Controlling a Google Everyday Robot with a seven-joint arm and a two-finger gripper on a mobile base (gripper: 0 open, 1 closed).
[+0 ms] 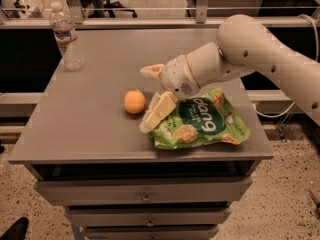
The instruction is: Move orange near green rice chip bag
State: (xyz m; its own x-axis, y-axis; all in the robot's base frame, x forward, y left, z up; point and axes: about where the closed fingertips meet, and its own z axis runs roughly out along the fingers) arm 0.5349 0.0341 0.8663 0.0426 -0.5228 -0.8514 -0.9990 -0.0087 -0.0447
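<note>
The orange point(134, 102) rests on the grey table point(90, 129), just left of the green rice chip bag point(202, 121), a short gap between them. The bag lies flat near the table's front right, its "dang" lettering facing up. My gripper point(148, 98) is open, right of the orange, with one finger point(151, 71) behind it and the other finger point(157, 111) lying over the bag's left edge. The orange sits free at the mouth of the open jaws. The pale arm point(250, 49) reaches in from the right.
A clear plastic water bottle point(67, 36) stands at the table's back left corner. The table has drawers point(145, 191) below its front edge. A rail and office chairs are behind the table.
</note>
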